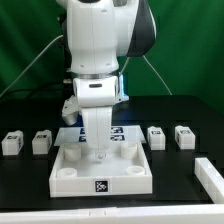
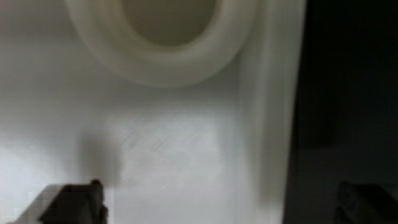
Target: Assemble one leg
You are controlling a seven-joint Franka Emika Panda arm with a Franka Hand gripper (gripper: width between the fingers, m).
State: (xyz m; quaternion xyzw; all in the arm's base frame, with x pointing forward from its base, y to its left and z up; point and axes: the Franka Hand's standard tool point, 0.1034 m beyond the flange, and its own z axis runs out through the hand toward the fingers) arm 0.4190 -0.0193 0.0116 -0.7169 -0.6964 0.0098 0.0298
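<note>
The jaws are seen spread wide, with nothing pinched between the dark fingertips (image 2: 71, 204). The gripper (image 1: 100, 150) is held low over the white panel (image 1: 65, 178), near a round socket (image 2: 157, 40). On the black table (image 1: 30, 190), 1 leg (image 1: 42, 141) and another leg (image 1: 12, 142) lie at the exterior view's left of the panel. 2 further legs (image 1: 157, 136) lie at its right, all apart from the gripper.

The bench (image 1: 30, 195) is black and dull. The big flat panel (image 1: 70, 178) in the lower middle is smooth white plastic. The little legs (image 1: 41, 141) beside it are white plastic too. The robot arm (image 1: 95, 40) at the top has a shiny white shell. The claw (image 2: 217, 208) has dull black fingers (image 2: 71, 205).
</note>
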